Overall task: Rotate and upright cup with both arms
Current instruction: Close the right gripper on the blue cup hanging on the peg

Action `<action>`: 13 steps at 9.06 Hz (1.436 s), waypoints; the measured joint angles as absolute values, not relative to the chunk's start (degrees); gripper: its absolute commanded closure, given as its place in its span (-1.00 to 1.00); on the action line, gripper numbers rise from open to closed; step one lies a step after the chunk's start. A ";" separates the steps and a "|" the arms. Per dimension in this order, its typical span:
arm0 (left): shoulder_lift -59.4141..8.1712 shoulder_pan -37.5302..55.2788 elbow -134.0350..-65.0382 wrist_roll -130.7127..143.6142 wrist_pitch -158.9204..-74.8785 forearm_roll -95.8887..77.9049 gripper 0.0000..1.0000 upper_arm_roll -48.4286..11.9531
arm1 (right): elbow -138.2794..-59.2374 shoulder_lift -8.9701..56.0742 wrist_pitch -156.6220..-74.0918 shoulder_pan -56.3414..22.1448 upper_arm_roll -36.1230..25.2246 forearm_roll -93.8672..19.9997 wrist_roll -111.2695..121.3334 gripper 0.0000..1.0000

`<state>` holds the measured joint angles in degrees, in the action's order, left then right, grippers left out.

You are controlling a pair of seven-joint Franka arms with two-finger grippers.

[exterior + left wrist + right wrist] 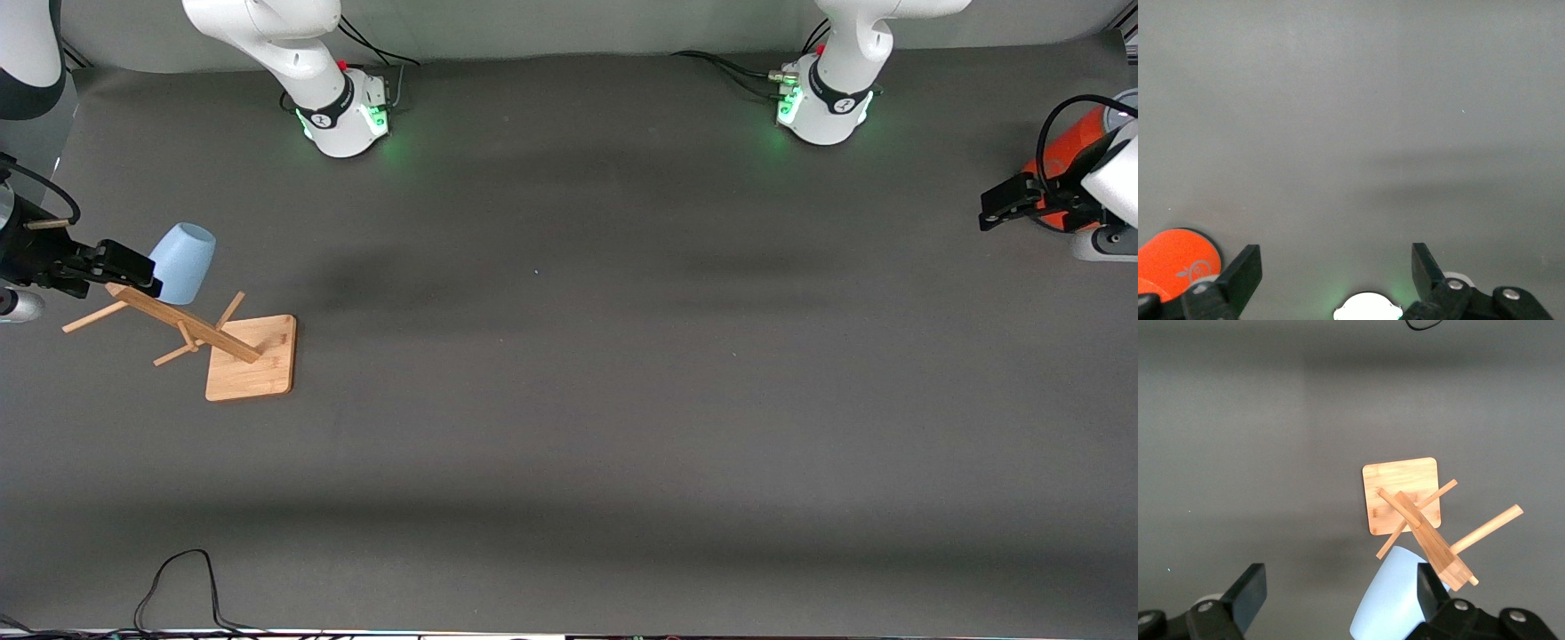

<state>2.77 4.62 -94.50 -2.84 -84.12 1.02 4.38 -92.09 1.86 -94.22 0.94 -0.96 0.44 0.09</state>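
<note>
The cup [183,262] is hung on a peg of the wooden rack [252,358], at the right arm's end of the worktop [569,400], at nine o'clock in the front view. The right gripper [133,271] is held over the rack top beside the cup, fingers [1248,593] spread wide and empty. The left gripper [1003,206], equally wide and empty, is seen over an orange cylinder [1175,260], which the front view shows too.

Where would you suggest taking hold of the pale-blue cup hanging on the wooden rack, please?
Probably across its tapered side wall, near the closed base. The cup hangs mouth-down on a peg of the wooden rack, so its rim sits close to the pegs. The open right gripper is already beside it; approach from above, away from the rack's post.
</note>
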 measured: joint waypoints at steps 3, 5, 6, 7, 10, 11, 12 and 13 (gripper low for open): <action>2.91 4.62 -94.31 -2.84 -83.96 -0.34 -1.00 4.59 | -92.15 1.84 -94.12 0.97 -1.09 0.44 -0.13 -1.00; 2.91 4.62 -94.26 -2.84 -83.71 -0.80 -1.00 4.72 | -92.32 0.39 -90.86 1.11 -3.14 0.44 -0.17 -1.00; 2.91 4.62 -94.25 -2.84 -83.54 -0.98 -1.00 4.72 | -93.81 -2.10 -89.61 1.19 -4.27 0.44 -0.15 -1.00; 2.91 4.67 -94.21 -2.84 -83.18 -1.68 -1.00 4.68 | -97.49 -5.83 -89.61 1.21 -5.52 0.44 -0.15 -1.00; 2.85 4.94 -94.21 -2.84 -82.49 -3.10 -1.00 3.10 | -104.28 -10.82 -90.80 1.36 -7.32 0.18 -3.23 -1.00; 2.79 4.98 -94.21 -2.84 -82.27 -3.13 -1.00 2.43 | -104.68 -10.21 -91.70 1.35 -7.31 -0.02 -9.36 -1.00; 2.77 5.01 -94.21 -2.84 -82.11 -3.15 -1.00 2.20 | -105.01 -9.46 -92.41 1.34 -7.29 -0.11 -15.46 -1.00; 2.76 5.01 -94.21 -2.84 -81.94 -3.17 -1.00 2.21 | -105.45 -8.59 -93.46 1.35 -7.30 -0.25 -20.32 -1.00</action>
<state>2.76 5.01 -94.21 -2.84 -81.94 -3.17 2.21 -105.45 -8.59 -93.46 1.35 -7.30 -0.25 -20.32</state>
